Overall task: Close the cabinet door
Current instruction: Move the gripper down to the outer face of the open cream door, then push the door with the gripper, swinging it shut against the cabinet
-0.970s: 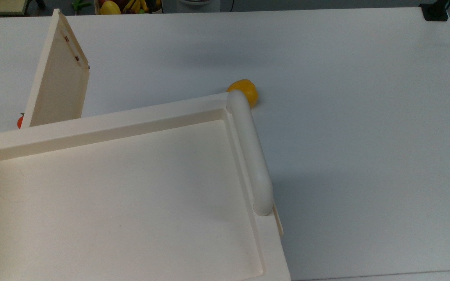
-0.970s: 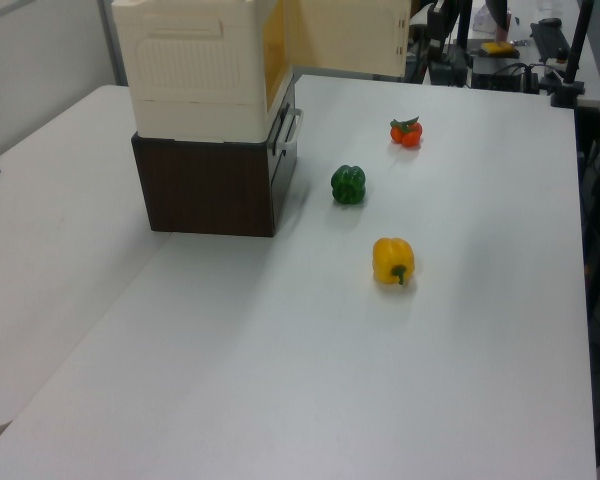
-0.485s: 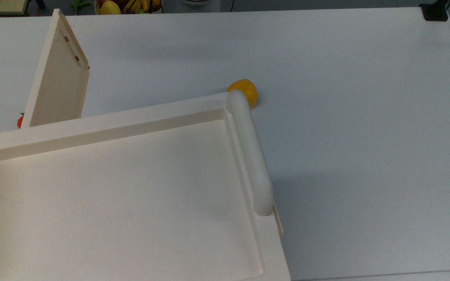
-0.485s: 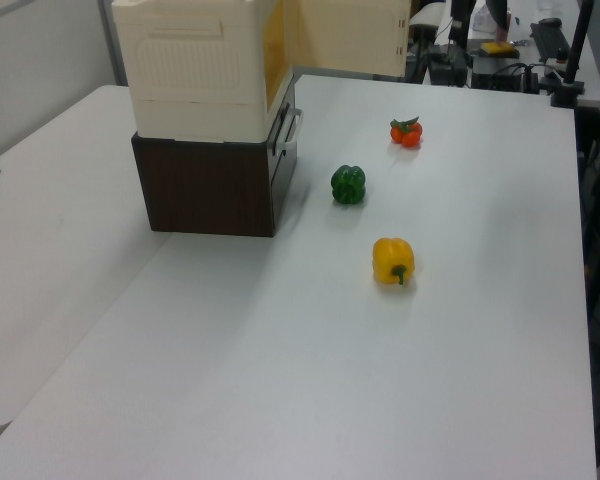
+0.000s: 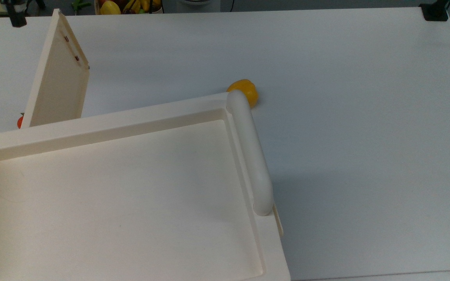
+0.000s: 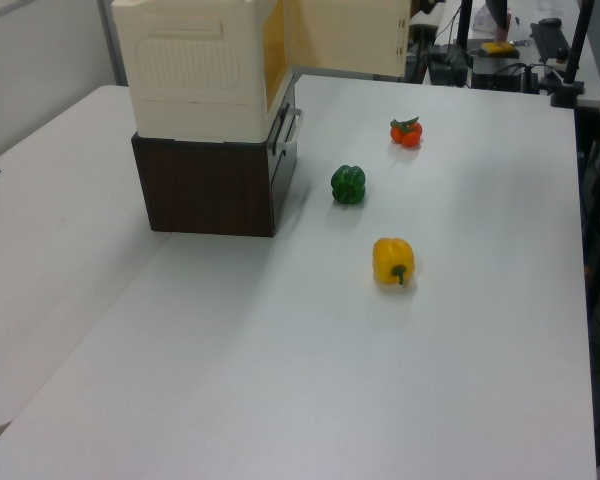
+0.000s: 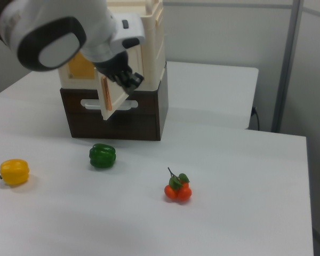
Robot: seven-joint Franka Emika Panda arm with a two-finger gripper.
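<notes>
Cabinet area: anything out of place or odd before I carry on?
Only the cabinet door stands out: it hangs wide open from the cabinet. The yellow pepper, green pepper and tomatoes lie loose on the table, undamaged.

Door (image 5: 59, 74) swung wide, standing out from the cabinet (image 5: 123, 195) at the top view's upper left; open table (image 5: 346, 117) fills the top view's right half, nothing on it; yellow pepper (image 6: 393, 260) sits mid-frame in the left view, green pepper (image 6: 348, 184) above it near the cabinet's base, tomatoes (image 6: 406, 131) further up; wide gaps between all three; in the right view the gripper (image 7: 129, 80) hangs just beside the door's edge, the cabinet's brown base below it.
</notes>
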